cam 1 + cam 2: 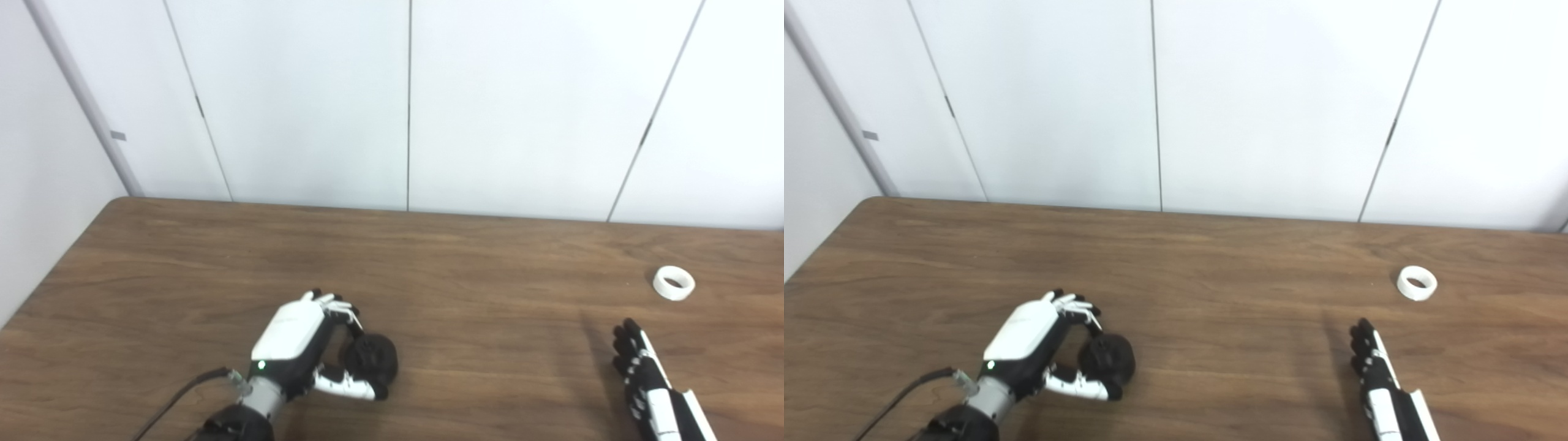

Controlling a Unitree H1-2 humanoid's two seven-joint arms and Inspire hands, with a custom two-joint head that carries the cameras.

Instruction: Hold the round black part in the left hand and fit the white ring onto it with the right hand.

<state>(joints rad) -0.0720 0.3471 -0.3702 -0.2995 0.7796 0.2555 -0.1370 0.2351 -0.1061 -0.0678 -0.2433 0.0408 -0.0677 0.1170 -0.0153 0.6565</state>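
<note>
left hand [306, 349] sits low in the frame, a bit left of centre, its white back plate facing up w/ a small green light near the wrist. its fingers [343, 315] curl over the top of the round black part [373, 358] and the thumb comes in from below, so the part is pinched between them. the part looks like it's resting on the wooden tabletop [429, 269] or just off it, can't tell which. a black cable [177, 398] trails from the wrist toward the bottom left edge.

right hand [1375, 367] is in the lower right of the frame, arm coming up from the bottom edge. it's seen edge-on, fingers straight and lying close together, pointing toward the far side of the tabletop, holding nothing. can't tell if it touches the wood; a shadow falls just left of it.

white ring [1417, 283] lies flat on the tabletop at right, above the right hand in the frame & a little to its right, near but apart from the fingertips. hole faces up. well apart from the black part across the wood.

behind the tabletop: white wall panels [527, 104] w/ thin vertical seams, a grey corner strip [79, 98] at upper left.
</note>
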